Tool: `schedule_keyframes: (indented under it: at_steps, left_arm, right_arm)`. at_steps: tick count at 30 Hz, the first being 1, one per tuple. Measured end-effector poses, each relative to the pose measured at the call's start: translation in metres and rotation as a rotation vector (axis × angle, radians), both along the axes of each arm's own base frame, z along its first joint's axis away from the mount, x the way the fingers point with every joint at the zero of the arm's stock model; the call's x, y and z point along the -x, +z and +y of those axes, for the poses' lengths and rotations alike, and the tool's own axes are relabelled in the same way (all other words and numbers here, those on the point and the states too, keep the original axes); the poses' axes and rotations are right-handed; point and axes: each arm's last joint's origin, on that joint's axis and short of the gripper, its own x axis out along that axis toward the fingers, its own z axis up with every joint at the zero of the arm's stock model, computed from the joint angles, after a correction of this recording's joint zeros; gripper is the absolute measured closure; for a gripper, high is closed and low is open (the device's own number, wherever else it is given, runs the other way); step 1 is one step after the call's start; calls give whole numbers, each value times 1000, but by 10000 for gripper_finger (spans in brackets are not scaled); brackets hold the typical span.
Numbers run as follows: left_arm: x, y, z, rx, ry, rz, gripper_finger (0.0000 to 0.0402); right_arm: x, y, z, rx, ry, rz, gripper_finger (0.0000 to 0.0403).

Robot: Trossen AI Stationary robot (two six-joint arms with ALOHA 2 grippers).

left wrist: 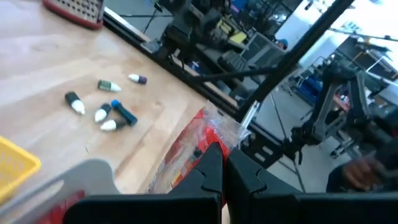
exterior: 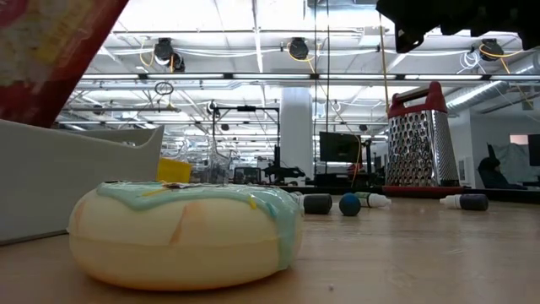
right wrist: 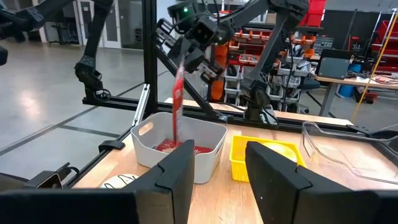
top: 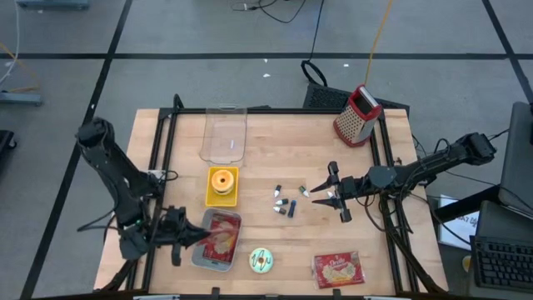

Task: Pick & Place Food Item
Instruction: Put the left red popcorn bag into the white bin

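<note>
My left gripper [top: 185, 237] is shut on a red snack packet [right wrist: 176, 106] over a grey bin [right wrist: 180, 146] at the table's near left. The packet also shows in the left wrist view [left wrist: 198, 142], beyond the shut fingers, and at the low view's top left [exterior: 51, 42]. More red packaging lies in the bin [top: 218, 243]. My right gripper [top: 326, 193] stands open and raised at the table's right, with nothing between its fingers [right wrist: 186, 174]. A mint-frosted donut [top: 262, 261] rests flat on the table beside the bin, and another red packet [top: 337, 269] lies near the front edge. My left gripper pinches the red packet's upper edge [right wrist: 180, 70] between its two shut fingers. The fingers come roughly level from the table's left side. The packet hangs straight down below them, and its lower end [right wrist: 174, 142] reaches inside the grey bin; whether it rests on the bin's contents cannot be told.
A yellow tray with an orange donut [top: 222, 185] stands just beyond the bin. A clear container [top: 225, 133] and a red-topped grater [top: 358, 115] stand at the back. Several small capped markers [top: 285, 202] lie scattered mid-table. Black frame rails run along both table sides.
</note>
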Motion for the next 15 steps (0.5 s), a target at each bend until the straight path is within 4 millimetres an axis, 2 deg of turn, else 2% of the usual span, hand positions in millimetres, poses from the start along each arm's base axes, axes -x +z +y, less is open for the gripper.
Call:
schedule_keyframes:
  at_steps: [9,15]
  left_arm:
    - [-9,-16,-18,60,16,-17,402]
    - [-11,-30,-27,81,-34,21,402]
  right_arm:
    - [0,0,0,0,0,-2,271]
    - [0,0,0,0,0,-2,271]
